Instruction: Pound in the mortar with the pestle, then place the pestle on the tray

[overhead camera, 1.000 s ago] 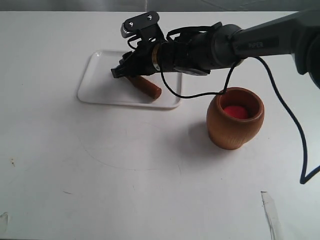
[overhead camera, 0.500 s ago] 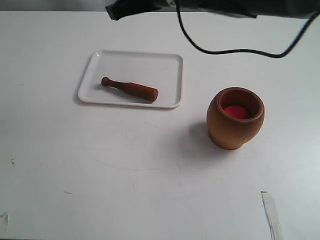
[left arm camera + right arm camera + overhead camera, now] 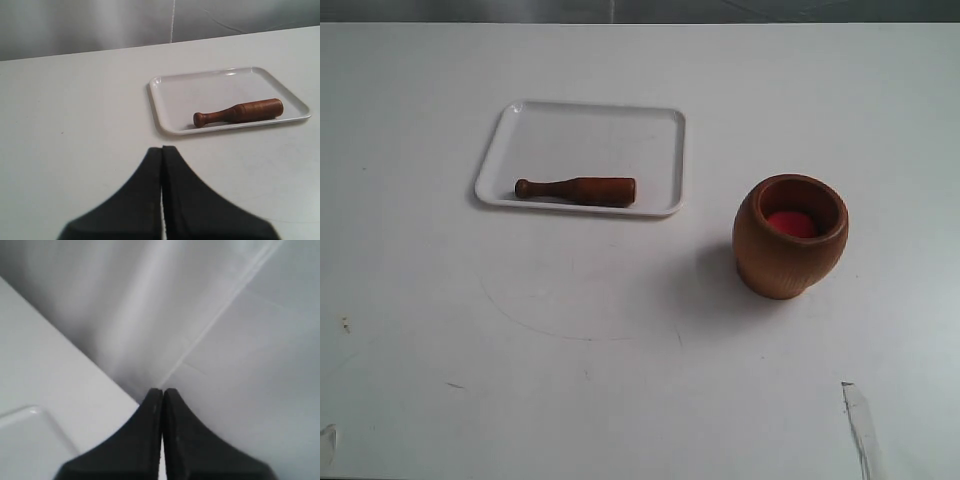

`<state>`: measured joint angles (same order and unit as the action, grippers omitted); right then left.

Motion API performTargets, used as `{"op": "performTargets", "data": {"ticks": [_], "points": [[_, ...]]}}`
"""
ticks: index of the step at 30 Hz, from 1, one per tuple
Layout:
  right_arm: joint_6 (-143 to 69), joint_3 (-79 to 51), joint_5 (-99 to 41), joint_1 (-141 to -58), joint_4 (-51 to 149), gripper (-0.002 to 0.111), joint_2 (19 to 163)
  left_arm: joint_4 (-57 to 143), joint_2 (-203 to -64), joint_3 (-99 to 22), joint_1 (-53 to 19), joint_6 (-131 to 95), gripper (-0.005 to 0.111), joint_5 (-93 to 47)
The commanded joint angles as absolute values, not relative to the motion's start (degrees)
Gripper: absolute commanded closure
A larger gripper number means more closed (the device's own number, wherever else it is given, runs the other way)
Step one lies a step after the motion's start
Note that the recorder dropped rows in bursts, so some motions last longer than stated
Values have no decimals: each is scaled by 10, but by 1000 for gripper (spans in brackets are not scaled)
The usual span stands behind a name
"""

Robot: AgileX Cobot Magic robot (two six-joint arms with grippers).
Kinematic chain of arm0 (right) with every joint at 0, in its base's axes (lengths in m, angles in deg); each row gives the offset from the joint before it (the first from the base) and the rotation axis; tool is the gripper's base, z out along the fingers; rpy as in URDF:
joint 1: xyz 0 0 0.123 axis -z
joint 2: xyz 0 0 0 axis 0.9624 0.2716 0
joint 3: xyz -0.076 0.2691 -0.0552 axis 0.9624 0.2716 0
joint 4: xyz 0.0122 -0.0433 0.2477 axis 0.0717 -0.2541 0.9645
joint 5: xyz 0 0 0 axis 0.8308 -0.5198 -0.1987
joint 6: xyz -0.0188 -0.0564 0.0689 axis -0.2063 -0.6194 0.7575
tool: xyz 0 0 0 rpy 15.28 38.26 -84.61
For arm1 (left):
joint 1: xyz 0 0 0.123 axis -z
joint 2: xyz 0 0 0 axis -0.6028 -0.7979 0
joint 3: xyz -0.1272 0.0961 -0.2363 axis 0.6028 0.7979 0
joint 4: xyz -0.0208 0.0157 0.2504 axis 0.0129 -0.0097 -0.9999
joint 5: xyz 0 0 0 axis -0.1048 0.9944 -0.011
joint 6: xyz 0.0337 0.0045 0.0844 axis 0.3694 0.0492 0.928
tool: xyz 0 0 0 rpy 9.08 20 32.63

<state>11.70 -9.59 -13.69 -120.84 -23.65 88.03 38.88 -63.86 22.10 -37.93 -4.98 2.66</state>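
Note:
The dark reddish-brown pestle (image 3: 577,189) lies flat inside the white tray (image 3: 530,120), along its near rim, knob end to the left. It also shows in the left wrist view as the pestle (image 3: 240,111) on the tray (image 3: 165,85). The light-brown mortar (image 3: 790,240) stands upright to the right of the tray, its red bottom visible. Neither arm appears in the exterior view. My left gripper (image 3: 162,148) is shut and empty, well short of the tray. My right gripper (image 3: 162,390) is shut and empty, pointing over the table's far edge at a grey wall.
The white table (image 3: 620,350) carries faint scuff marks and a strip of tape (image 3: 860,425) near the front right. A rounded corner of the tray (image 3: 30,412) shows low in the right wrist view.
The right arm, which stood over the tray a second ago, has withdrawn upward out of the exterior view. The pestle, let go, has rolled toward the tray's near rim and lies level.

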Motion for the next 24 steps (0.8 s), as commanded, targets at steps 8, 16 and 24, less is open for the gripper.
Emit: {"op": "performTargets", "data": {"ticks": [8, 16, 24], "points": [[91, -63, 287, -1210, -170, 108, 616, 393, -638, 221, -375, -55, 107, 25], [76, 235, -325, -1210, -132, 108, 426, 393, -638, 221, -375, -55, 107, 25], [78, 343, -288, -1210, -121, 108, 438, 393, -638, 221, -375, -55, 107, 25]]}}
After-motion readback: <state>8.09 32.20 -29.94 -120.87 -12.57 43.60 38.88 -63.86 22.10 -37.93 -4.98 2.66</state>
